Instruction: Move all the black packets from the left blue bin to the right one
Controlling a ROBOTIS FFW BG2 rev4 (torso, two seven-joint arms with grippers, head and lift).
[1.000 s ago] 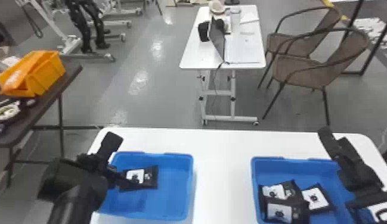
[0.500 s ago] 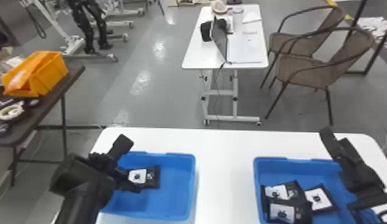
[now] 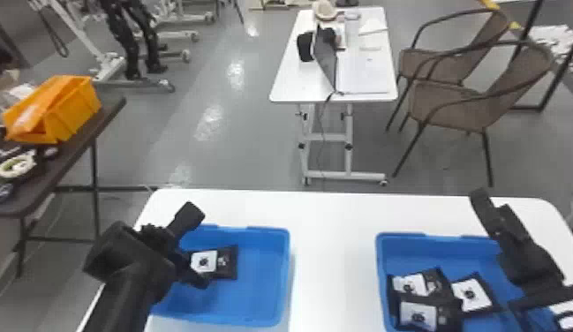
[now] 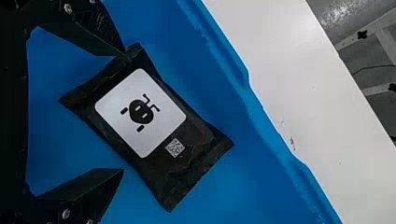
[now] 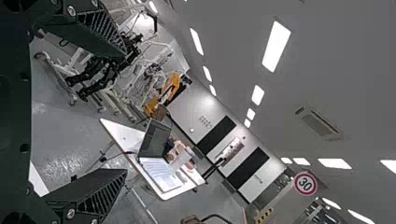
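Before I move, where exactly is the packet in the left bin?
In the head view, the black packet lies in the left blue bin, just right of the left gripper, towards the far wall.

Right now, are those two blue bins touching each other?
Apart. The head view shows a broad strip of the white table between the left bin and the right bin, rim to rim.

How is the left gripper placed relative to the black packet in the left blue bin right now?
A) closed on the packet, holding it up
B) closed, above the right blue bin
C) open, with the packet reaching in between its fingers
C: the left gripper has its fingers spread, and one end of the black packet lies between them.
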